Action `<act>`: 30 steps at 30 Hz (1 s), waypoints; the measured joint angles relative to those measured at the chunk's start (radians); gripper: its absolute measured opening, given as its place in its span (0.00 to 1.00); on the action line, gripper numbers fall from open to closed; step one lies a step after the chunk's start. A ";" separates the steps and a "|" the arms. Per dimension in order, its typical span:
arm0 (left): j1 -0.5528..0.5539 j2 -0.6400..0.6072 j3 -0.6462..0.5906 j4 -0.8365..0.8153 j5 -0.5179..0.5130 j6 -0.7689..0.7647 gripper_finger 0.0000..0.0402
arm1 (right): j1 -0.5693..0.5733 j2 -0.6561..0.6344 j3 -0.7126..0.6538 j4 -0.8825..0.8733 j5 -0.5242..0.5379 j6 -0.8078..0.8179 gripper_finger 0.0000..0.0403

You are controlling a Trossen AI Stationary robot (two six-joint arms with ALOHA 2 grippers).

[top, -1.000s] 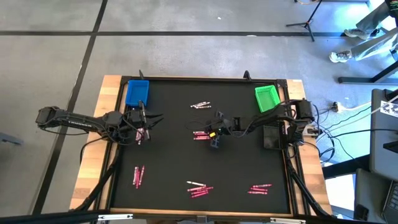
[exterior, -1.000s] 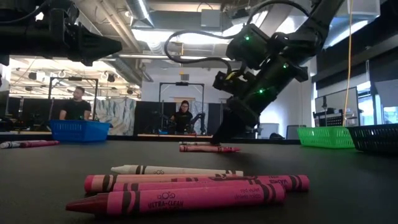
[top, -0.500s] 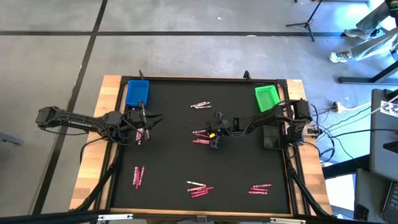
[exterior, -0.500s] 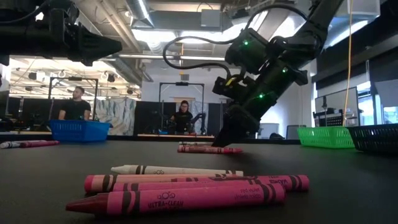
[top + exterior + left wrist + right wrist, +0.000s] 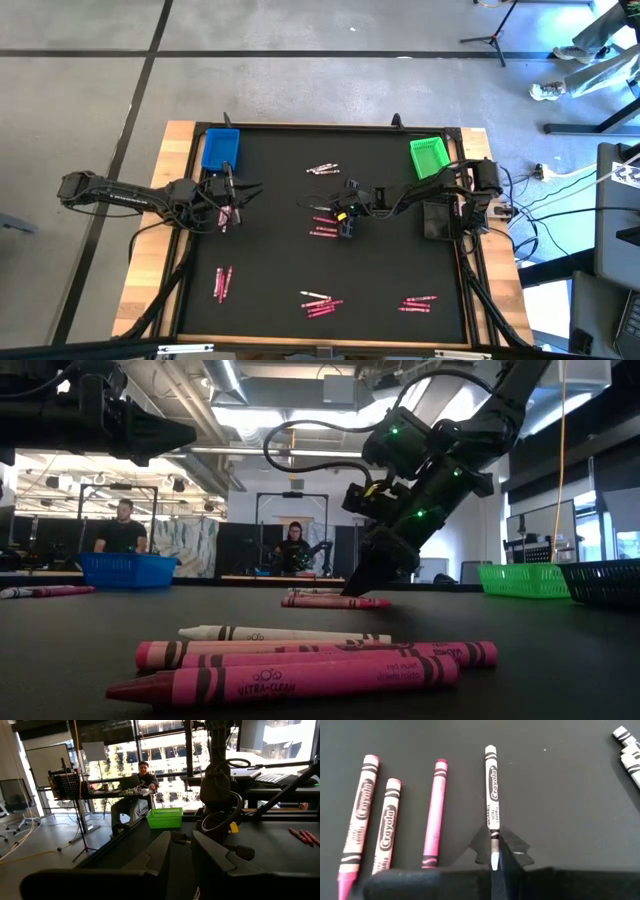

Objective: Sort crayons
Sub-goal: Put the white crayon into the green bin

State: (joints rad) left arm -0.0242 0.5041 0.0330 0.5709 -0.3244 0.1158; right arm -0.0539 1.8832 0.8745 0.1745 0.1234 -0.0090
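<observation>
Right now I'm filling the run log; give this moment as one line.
step: pick | right gripper: shut on white crayon, table centre | left gripper: waiting near blue tray

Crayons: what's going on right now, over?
Right gripper shut on white crayon mid-table. Left gripper hovers near blue tray. Nothing in the way.

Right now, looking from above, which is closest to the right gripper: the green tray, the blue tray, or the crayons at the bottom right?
From the right gripper:
1. Green tray, back right.
2. Bottom-right crayons, front right, only slightly farther.
3. Blue tray, back left.
</observation>
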 joint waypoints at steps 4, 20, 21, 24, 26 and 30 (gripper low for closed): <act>0.000 0.000 0.000 0.000 0.000 0.000 0.18 | 0.002 -0.002 0.000 0.000 0.013 0.000 0.06; 0.000 0.000 0.000 0.006 -0.001 0.000 0.18 | 0.001 -0.277 -0.003 -0.336 0.116 0.046 0.04; 0.000 0.000 0.000 0.006 -0.005 0.000 0.18 | 0.001 -0.302 -0.003 -0.372 0.131 0.055 0.04; 0.000 0.000 0.000 0.013 -0.018 0.000 0.18 | 0.001 -0.376 -0.003 -0.469 0.177 0.080 0.04; 0.000 0.000 0.000 0.020 -0.027 -0.001 0.18 | 0.002 -0.430 -0.003 -0.525 0.203 0.101 0.04; 0.000 0.000 0.000 0.025 -0.031 0.000 0.18 | 0.001 -0.527 -0.003 -0.656 0.274 0.146 0.04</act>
State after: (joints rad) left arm -0.0246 0.5041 0.0330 0.5957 -0.3553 0.1154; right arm -0.0526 1.3563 0.8719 -0.4815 0.3970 0.1375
